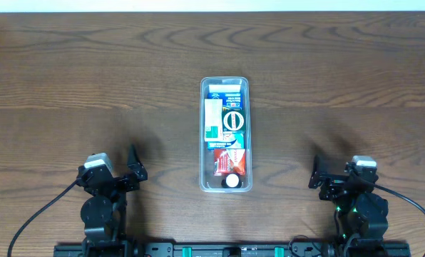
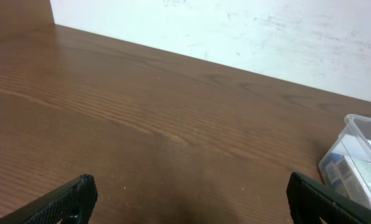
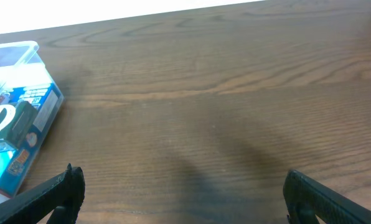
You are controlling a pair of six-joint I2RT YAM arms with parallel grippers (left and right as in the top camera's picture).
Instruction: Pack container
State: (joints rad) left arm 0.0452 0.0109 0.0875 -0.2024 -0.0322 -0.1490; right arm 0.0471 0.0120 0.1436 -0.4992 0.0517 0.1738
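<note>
The clear plastic container (image 1: 225,82) lies lengthwise in the middle of the table, filled with small boxes: a blue and white one (image 1: 213,91) at the far end, a green and white one (image 1: 234,121) in the middle, a red one (image 1: 231,158) near the front. Its corner shows at the right edge of the left wrist view (image 2: 360,124) and at the left edge of the right wrist view (image 3: 23,50). My left gripper (image 2: 188,196) is open and empty at the front left. My right gripper (image 3: 182,193) is open and empty at the front right.
The brown wooden table (image 1: 91,71) reaches to a white wall at the back. The arm bases sit at the front edge, left (image 1: 102,214) and right (image 1: 359,214).
</note>
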